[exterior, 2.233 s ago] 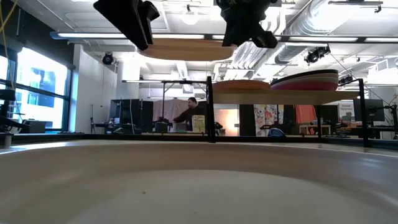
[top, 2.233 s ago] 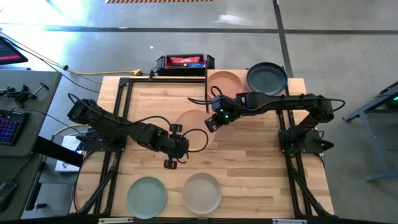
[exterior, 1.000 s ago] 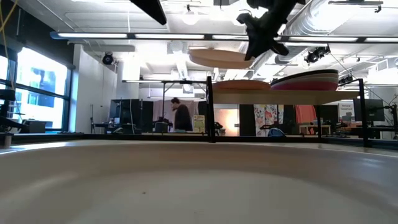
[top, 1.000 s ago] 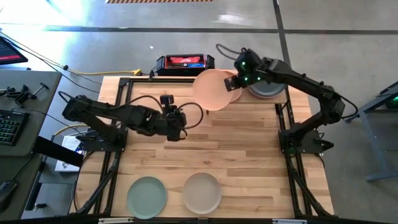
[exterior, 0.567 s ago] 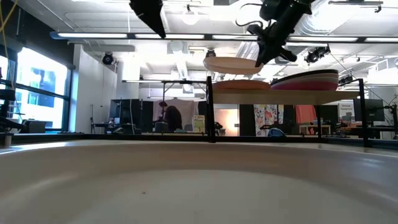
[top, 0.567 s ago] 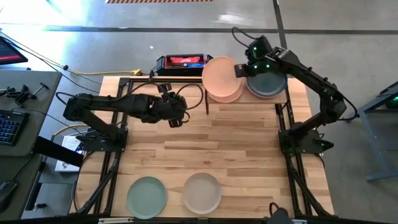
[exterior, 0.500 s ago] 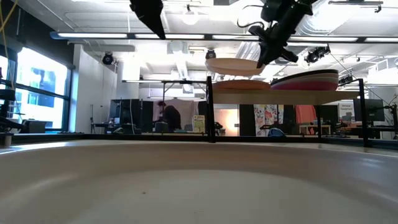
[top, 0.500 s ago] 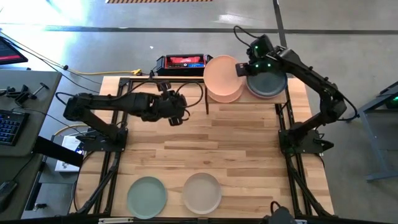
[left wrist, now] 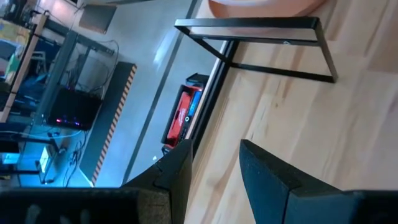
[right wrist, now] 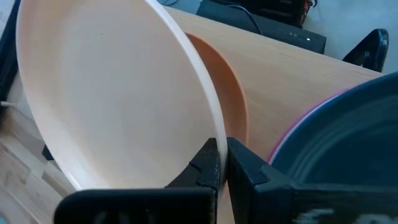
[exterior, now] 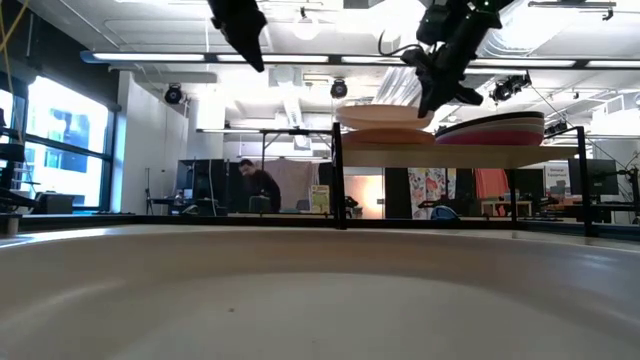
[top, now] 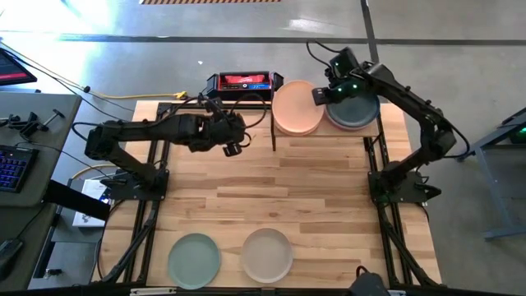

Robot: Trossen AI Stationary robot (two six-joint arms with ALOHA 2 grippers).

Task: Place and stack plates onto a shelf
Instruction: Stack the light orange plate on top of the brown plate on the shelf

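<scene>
Tabletop (top: 312, 197): plank surface carrying the shelf at its far edge and two plates at its near edge.
Shelf (top: 325, 134): raised light-wood panel on black posts at the far right of the tabletop; it bears two piles side by side.
Right pile: charcoal plate (top: 355, 108) on top, with pink and magenta rims under it in the low view.
Left pile: a tan brown plate (right wrist: 233, 99) lying on the shelf, the peach plate (top: 296, 107) just above it.
Waiting plates: sage green plate (top: 195, 260) and white-grey plate (top: 267, 254), near edge of the tabletop, well apart from both arms.
Step in hand: setting the peach plate down onto the left pile (judged from how low it hangs).
Right pincer (top: 321, 94): clamped on the peach plate's rim, on the side toward the charcoal pile; plate tilted slightly.
Next move, as I judge: lower it flat, centred on the tan brown plate, then release without nudging the charcoal pile.
Left pincer (top: 233, 149): partly open, holding nothing, over the tabletop just beside the shelf's left post.
</scene>
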